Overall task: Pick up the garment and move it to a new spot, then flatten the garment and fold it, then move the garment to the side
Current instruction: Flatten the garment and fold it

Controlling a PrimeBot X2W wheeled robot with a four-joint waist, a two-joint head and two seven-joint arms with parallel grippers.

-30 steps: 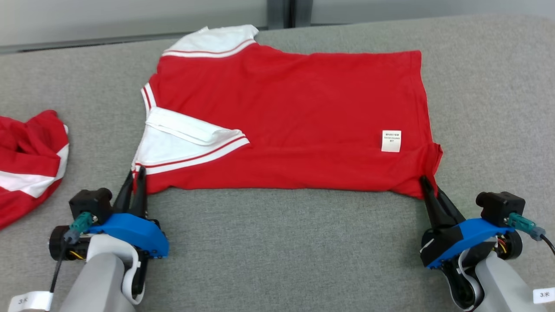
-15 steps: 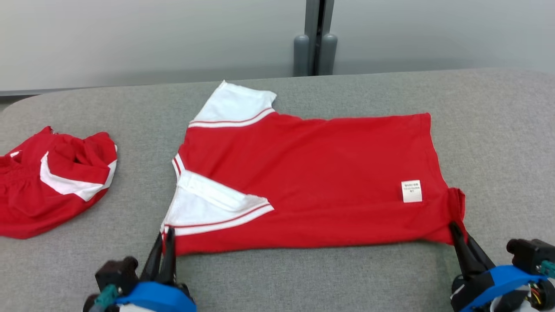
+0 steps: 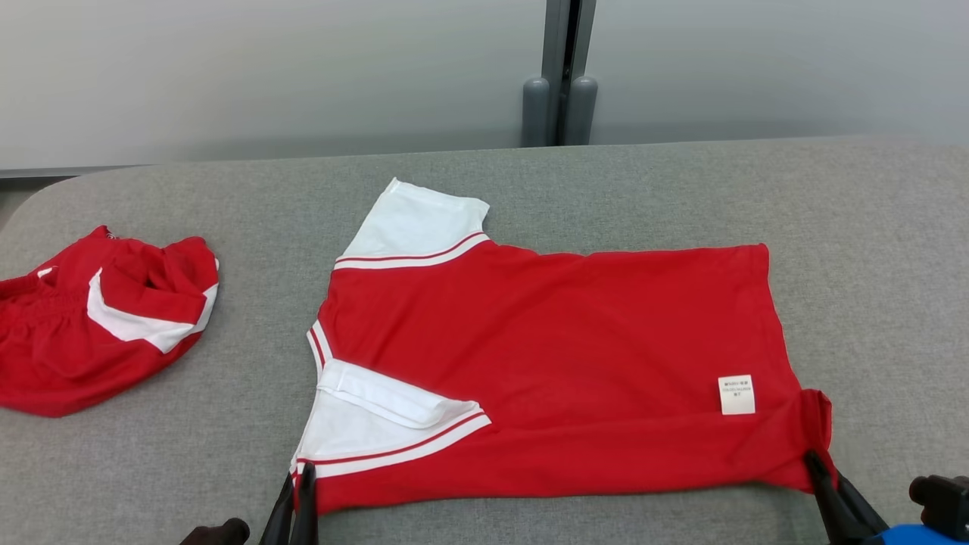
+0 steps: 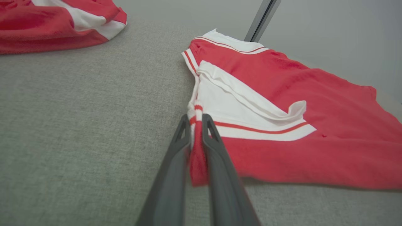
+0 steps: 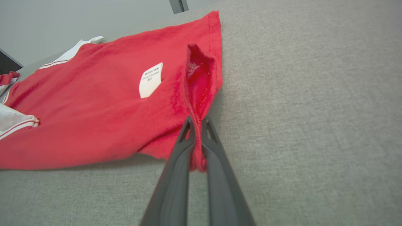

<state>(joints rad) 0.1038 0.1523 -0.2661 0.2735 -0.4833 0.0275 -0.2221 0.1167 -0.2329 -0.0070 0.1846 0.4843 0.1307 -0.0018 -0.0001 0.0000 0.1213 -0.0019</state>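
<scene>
The print on the white label [image 3: 736, 394] is looking too small to read, and the red-and-white shirt [image 3: 545, 356] is lying flat on the grey table [image 3: 189, 469], the left gripper [image 4: 195, 121] pinching its near striped corner and the right gripper [image 5: 195, 124] pinching its near hem corner, both clamped on cloth

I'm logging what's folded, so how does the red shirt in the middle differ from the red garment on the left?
The red shirt lies spread flat; the left garment sits crumpled in a heap. The left gripper and right gripper have jaws shut on the shirt's two near corners; nothing holds the left garment. Both are red with white trim, on the grey surface.
</scene>
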